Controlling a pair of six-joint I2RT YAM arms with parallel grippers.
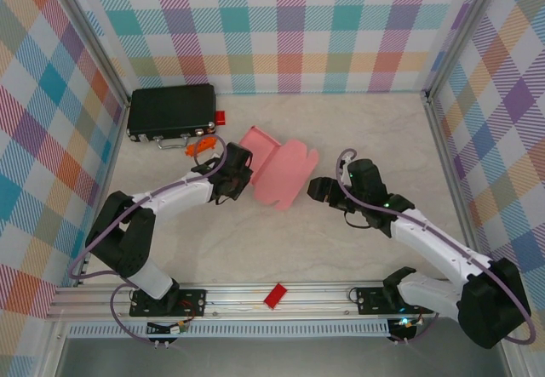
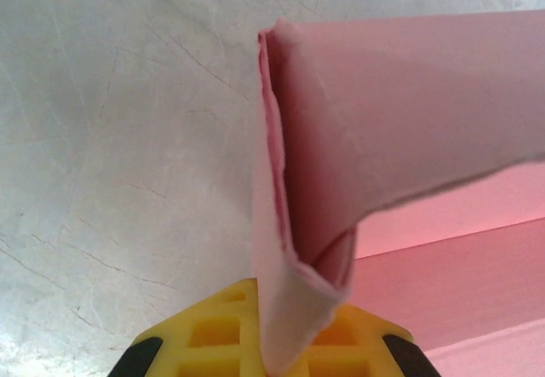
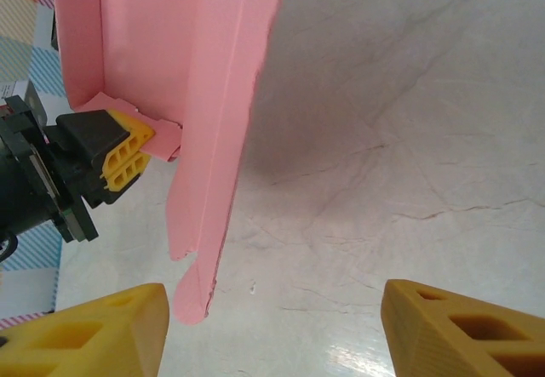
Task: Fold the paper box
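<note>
Paper box [image 1: 277, 173] lies on the bench [image 1: 281, 241], a little to the right of the black case [image 1: 171, 111] and on that case's arm-facing side. I see it as a pale-pink card sheet, partly formed: one panel stands raised and the rounded flaps spread flat on the side away from the black case.

Left gripper [image 1: 234, 173] sits at the box edge that faces the black case. In the left wrist view, I see this gripper [image 2: 272, 351] closed, with a doubled fold of pink card pinched between its yellow fingers [image 2: 213, 334]. The right wrist view confirms the pinch at the card's lower corner [image 3: 119, 151].

Right gripper [image 1: 322, 188] sits at the box side farthest from the black case. Its yellow fingers [image 3: 85, 334] stand wide apart and grip nothing; a hanging card tab [image 3: 192, 296] is just beside one finger, and I cannot tell whether they touch.
</note>
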